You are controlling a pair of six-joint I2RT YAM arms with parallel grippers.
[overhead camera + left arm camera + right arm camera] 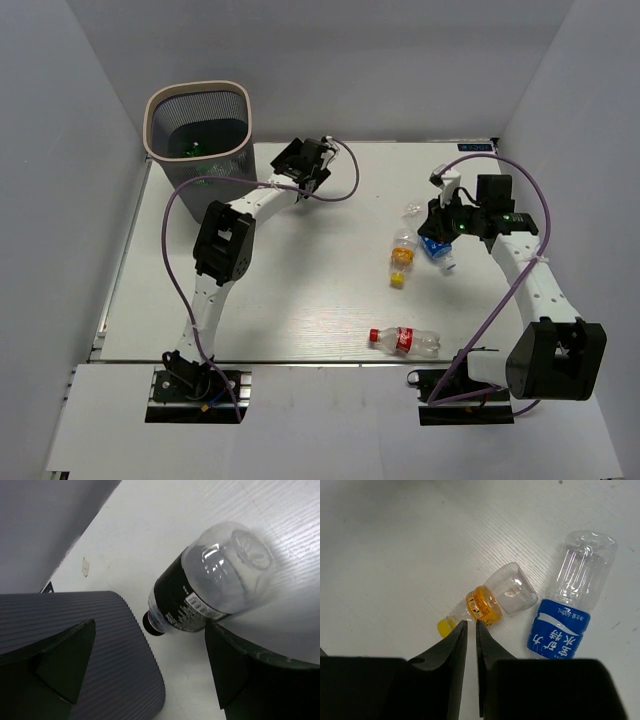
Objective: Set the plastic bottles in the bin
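Far left, mesh bin (pixel 198 100) with green bottle (pixel 193 150) inside; beside it, left end effector (pixel 305 163) wide open above black-label bottle (pixel 210 585) on surface (pixel 300 290); near centre, red-label bottle (pixel 404 340); right, orange-label bottle (pixel 401 258) and blue-label bottle (pixel 438 250) under right end effector (pixel 471 625), nearly closed, empty

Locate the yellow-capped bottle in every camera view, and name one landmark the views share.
Top external: yellow-capped bottle on the table, right of centre, cap toward the near edge.
Left wrist: not in it; a black-labelled bottle shows instead.
Right wrist: picture centre, cap lower left.
Shared landmark: the blue-labelled bottle lying beside it, on its right in both.
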